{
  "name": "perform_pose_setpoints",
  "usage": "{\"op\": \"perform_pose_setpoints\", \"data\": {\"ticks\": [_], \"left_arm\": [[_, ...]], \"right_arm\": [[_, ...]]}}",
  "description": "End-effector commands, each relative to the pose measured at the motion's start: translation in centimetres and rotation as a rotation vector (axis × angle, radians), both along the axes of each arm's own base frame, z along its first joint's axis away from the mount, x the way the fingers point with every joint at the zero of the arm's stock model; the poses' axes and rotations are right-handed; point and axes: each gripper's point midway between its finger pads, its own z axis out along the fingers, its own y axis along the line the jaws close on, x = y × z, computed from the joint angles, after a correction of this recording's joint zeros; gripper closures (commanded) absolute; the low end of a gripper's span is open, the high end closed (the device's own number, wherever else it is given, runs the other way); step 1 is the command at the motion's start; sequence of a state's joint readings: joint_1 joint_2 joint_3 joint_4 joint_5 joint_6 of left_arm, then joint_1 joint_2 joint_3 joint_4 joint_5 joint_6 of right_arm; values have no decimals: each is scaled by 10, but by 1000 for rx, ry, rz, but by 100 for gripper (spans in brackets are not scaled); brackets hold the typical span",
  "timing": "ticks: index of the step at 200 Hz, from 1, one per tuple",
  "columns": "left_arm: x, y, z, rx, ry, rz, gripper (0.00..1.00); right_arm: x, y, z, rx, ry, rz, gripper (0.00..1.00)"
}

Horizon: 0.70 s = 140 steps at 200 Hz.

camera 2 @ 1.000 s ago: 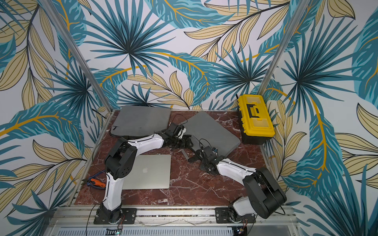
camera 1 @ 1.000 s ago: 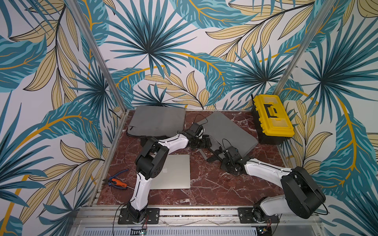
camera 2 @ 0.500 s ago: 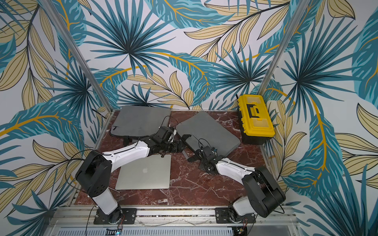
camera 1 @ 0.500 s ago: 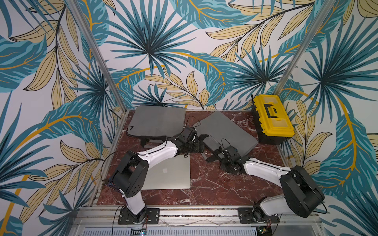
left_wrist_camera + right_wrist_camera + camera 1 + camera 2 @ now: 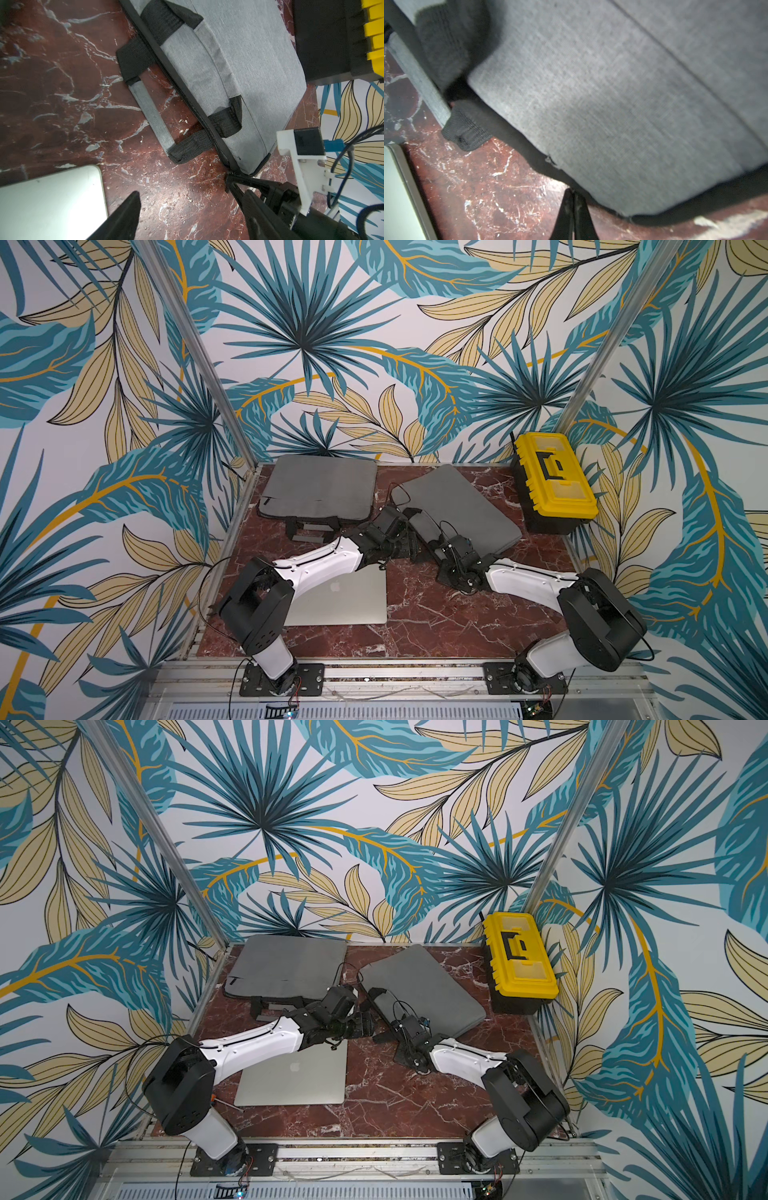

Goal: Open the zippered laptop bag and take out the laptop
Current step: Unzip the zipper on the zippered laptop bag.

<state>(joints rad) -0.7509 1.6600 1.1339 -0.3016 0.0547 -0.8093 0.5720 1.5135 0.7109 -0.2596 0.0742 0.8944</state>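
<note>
Your right gripper (image 5: 572, 197) is clenched tight. Its tips are pressed together against the black zipper edge at the near corner of the grey laptop bag (image 5: 461, 506). You cannot tell from these views whether the zipper pull is pinched between them.

Your left gripper (image 5: 187, 195) is released, with its fingers spread wide and raised over bare counter (image 5: 436, 614), holding nothing. One finger points towards the right gripper's tips at that same bag corner. The other points towards the rounded corner of the laptop (image 5: 47, 203).

The bag you are working on lies flat on the counter, turned at an angle. It sits between the second grey bag (image 5: 320, 485) at the back left and the yellow toolbox (image 5: 552, 477) at the back right, with one side near the toolbox. Its zipper (image 5: 178, 81) runs along the edge facing the left arm and looks closed along the stretch you can see. One handle (image 5: 151, 112) lies flat on the counter beside that edge, and the other is folded back on top of the bag.

The silver laptop lies closed and flat on the counter at the front left, logo up and apart from both bags. The left arm stretches over its back edge. What is inside the angled bag is hidden from you
</note>
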Motion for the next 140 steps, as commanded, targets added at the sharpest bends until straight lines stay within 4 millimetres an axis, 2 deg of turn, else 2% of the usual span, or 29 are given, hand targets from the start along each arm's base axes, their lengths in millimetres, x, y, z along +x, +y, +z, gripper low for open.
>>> {"op": "perform_pose_setpoints", "data": {"ticks": [1,18,90,140], "left_arm": [[1,-2,-10,0,18,45,23],[5,-13,-6,-43,0,57,26],[-1,-66,-34,-127,84,-16,26],[1,-87,-42,-145,107,-55,26]], "right_arm": [[-7,2,-8,-3,36,7,100],[-8,1,-8,-8,42,10,100],[-4,4,-5,-15,44,34,100],[-3,4,-5,-21,45,37,100]]}}
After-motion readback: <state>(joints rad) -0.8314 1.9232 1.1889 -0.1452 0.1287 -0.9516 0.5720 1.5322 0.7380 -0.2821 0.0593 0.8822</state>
